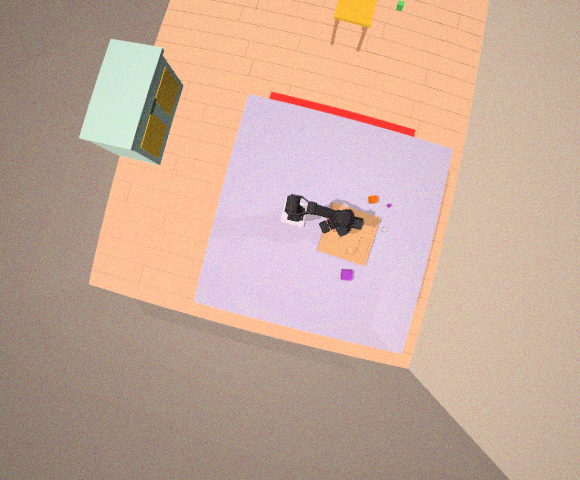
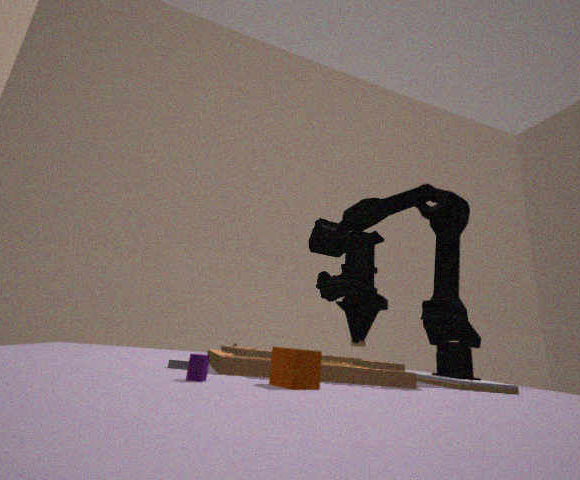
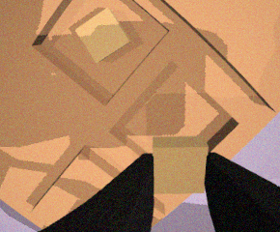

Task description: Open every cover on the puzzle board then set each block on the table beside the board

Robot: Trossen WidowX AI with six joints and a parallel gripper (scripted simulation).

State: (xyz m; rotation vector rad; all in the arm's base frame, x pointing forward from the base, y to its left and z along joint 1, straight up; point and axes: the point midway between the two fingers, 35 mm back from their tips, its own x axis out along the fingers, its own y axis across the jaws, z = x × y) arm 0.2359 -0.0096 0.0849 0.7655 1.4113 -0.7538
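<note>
The wooden puzzle board point(image 1: 331, 243) point(image 2: 368, 377) point(image 3: 77, 116) lies in front of the arm's base. My gripper point(image 2: 357, 340) point(image 3: 179, 164) is shut on a tan block point(image 2: 357, 343) point(image 3: 180, 169) and holds it above the board. In the wrist view, an empty square well shows just beyond the held block. A second tan block point(image 3: 102, 36) sits in another square well at the upper left. The covers are the same wood colour as the board, and I cannot tell how far each stands open. The arm hides part of the board in the top view.
An orange cube point(image 1: 373, 199) point(image 2: 295, 368) and a small purple piece point(image 1: 389, 205) point(image 2: 197, 367) stand beside the board. A larger purple cube point(image 1: 346, 274) lies off its opposite side. A small pale object point(image 1: 384, 228) lies near the far edge. A red bar point(image 1: 342, 113) edges the table.
</note>
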